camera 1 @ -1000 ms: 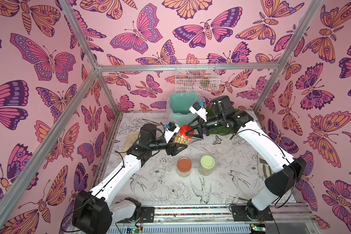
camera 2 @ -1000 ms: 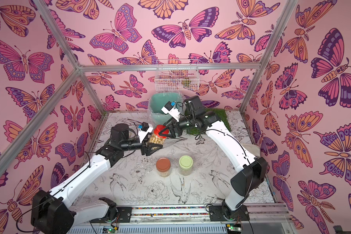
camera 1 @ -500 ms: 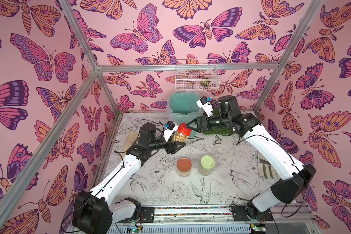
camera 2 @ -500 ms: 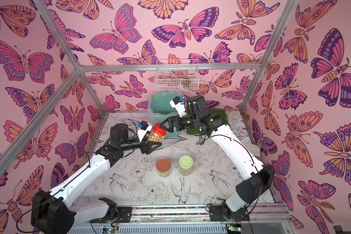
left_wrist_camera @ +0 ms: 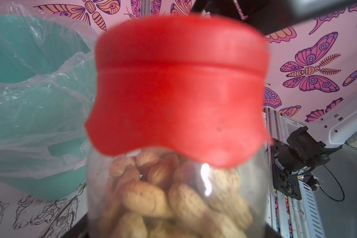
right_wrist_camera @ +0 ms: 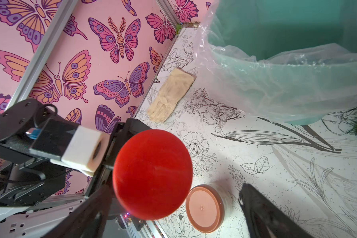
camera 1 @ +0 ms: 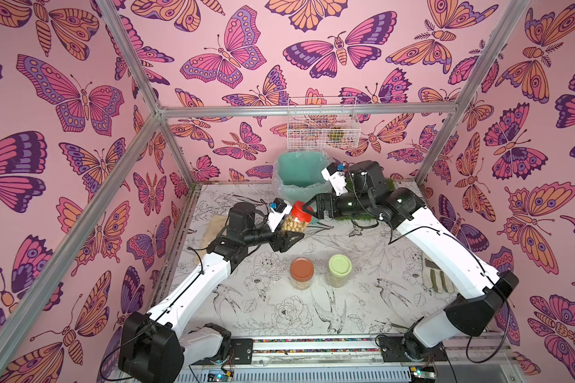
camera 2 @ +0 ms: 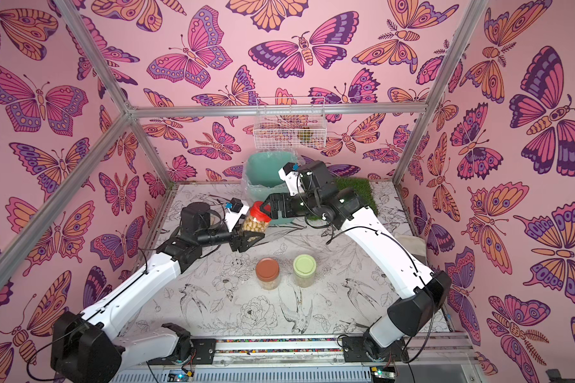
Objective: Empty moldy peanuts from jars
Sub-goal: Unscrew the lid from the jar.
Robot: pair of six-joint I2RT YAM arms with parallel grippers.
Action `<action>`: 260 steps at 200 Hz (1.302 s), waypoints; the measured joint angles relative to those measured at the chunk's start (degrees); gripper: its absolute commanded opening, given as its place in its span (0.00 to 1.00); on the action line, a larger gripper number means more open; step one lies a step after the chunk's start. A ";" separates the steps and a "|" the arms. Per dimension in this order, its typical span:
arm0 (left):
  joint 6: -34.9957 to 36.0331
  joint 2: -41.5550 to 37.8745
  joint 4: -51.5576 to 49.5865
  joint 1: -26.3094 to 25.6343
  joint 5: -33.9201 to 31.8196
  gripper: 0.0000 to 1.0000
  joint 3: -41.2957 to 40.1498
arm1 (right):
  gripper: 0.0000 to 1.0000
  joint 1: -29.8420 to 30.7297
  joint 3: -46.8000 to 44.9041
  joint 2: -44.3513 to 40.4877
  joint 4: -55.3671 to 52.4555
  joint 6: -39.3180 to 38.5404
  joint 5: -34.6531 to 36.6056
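Large teal plastic bin with clear liner (camera 1: 296,169) stands at the back of the table, and I see nothing tipped into it.

The right gripper (camera 1: 307,212) has just spread its jaws wide. They straddle the round red screw lid (right_wrist_camera: 153,175), with a clear gap on one side in the right wrist view. I read that as a release between turns. The lid is still on and nothing is emptied yet.

The left gripper (camera 1: 289,233) is clamped on the small clear plastic jar (camera 1: 293,225). It holds the jar tilted in the air just before the bin, with the pale tan peanuts (left_wrist_camera: 173,195) inside.

Against a second ago, the right elbow has swung outward and its jaws are wider. The held jar has barely shifted. The brown-lidded jar (camera 1: 302,273) and green-lidded jar (camera 1: 339,270) stand closed in the same spots.
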 measured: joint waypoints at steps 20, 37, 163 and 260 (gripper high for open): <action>0.17 0.00 -0.13 0.00 -0.02 0.00 -0.04 | 0.99 0.57 1.09 0.70 0.68 0.55 -0.98; 0.35 0.00 -0.42 0.00 -0.20 0.00 -0.04 | 0.99 0.92 1.88 1.90 0.87 0.66 -1.51; 1.14 0.02 -0.68 0.00 -0.24 0.00 -0.07 | 0.48 2.27 4.76 6.29 -1.03 -1.18 -2.34; 3.80 0.00 -2.23 -0.13 4.04 0.00 -0.07 | 0.27 -2.32 1.60 5.60 -1.36 -28.72 -19.37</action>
